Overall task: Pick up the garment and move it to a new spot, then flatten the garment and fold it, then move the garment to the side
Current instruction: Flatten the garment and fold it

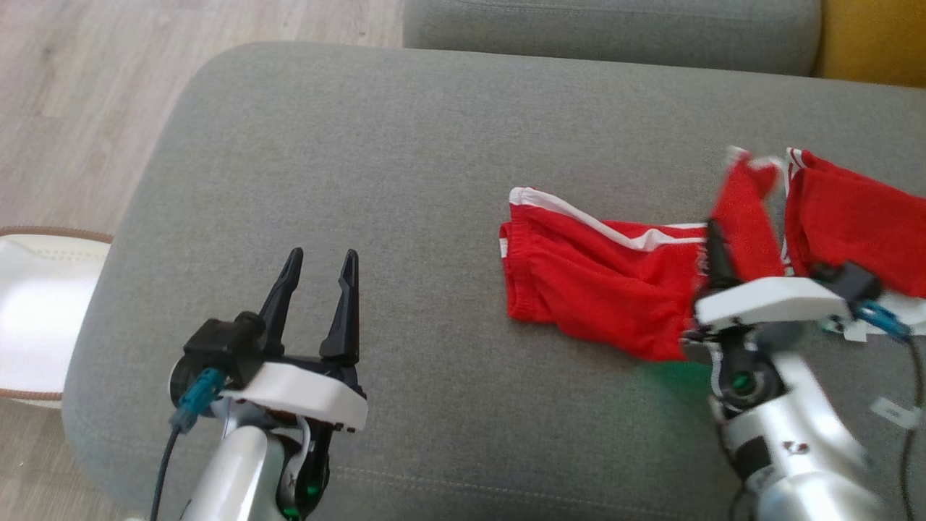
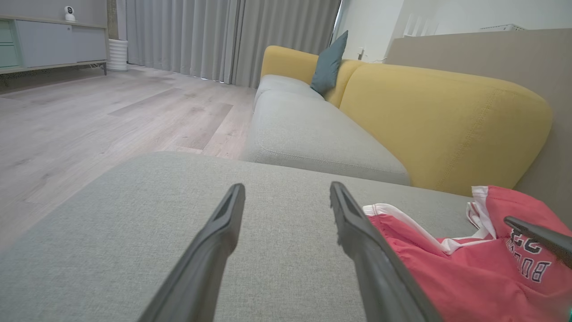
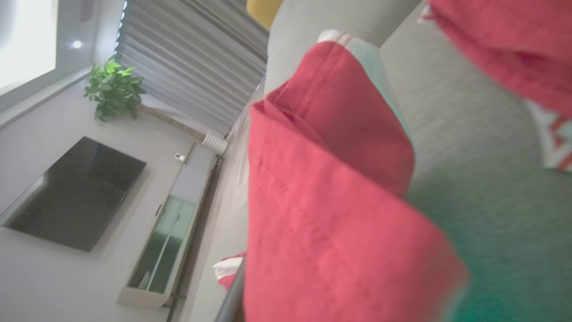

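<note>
Hanging wide open nearest me, the left gripper (image 1: 323,255) holds nothing and hovers over the bare grey cushion (image 1: 362,145), well apart from the cloth. Across from it the right gripper (image 1: 716,253) is clenched on a fold of the red shorts (image 1: 600,282). That fold stands up off the seat, while the rest of the shorts lies rumpled on the right half of the cushion. One leg spreads toward the middle and a separate folded garment lies off to the right behind the wrist.

The worry, to my eye, is the pinch itself: it looks like a narrow bite of loose fabric, so a quick lift could let it slide out. With one side gripped, the hanging weight may twist the shorts into a rope, which would make flattening harder. The low part could also drag and bunch against the cushion's weave.

Farther off, the cushion's left edge drops to the wooden floor (image 1: 72,108), and the yellow backrest (image 1: 875,36) stands close behind, so a wide swing either way risks losing or snagging the cloth
</note>
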Tool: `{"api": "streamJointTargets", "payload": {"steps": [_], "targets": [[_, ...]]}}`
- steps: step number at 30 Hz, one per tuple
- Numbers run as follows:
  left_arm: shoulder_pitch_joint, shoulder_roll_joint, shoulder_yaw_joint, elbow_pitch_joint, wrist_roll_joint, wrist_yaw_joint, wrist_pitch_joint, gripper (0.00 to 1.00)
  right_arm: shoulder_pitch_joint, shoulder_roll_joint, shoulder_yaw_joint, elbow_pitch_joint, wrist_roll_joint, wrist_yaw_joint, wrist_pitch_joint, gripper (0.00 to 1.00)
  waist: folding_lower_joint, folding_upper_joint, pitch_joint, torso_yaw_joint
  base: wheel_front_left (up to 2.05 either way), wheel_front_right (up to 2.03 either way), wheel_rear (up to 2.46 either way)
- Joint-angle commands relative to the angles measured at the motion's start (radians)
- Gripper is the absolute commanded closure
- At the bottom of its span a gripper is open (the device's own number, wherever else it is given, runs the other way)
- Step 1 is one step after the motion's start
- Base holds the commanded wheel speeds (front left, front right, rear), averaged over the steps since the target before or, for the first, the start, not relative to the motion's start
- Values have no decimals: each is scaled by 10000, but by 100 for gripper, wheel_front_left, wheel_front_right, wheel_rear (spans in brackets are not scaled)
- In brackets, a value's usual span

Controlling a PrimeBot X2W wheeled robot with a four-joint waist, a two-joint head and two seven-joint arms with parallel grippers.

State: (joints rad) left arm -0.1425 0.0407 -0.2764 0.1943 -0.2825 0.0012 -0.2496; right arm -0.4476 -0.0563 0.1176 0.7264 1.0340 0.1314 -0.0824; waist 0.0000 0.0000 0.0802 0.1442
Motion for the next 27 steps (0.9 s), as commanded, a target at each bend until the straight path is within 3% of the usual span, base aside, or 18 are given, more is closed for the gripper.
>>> {"api": "streamJointTargets", "payload": {"steps": [1,9,20,22,27], "targets": [[-147,95,312,-310,63,33,-122,0,-390,60,527,-443,184,-7,-134,100,0,0,-43,56,0,0,0],[-108,95,256,-294,40,58,-122,0,-276,60,3004,-1057,1300,-7,-663,100,0,0,-132,367,0,0,0],[-81,95,229,-295,-3,80,-122,0,-943,60,5351,-160,1994,-7,-1241,100,0,0,-72,624,0,0,0],[-96,95,212,-295,-19,93,-122,0,-1103,60,5734,70,2043,-7,-1334,0,0,0,-45,639,0,0,0],[-117,95,201,-306,-68,123,-122,0,-1461,60,6741,462,2082,-7,-1538,0,0,0,40,642,0,0,0]]}}
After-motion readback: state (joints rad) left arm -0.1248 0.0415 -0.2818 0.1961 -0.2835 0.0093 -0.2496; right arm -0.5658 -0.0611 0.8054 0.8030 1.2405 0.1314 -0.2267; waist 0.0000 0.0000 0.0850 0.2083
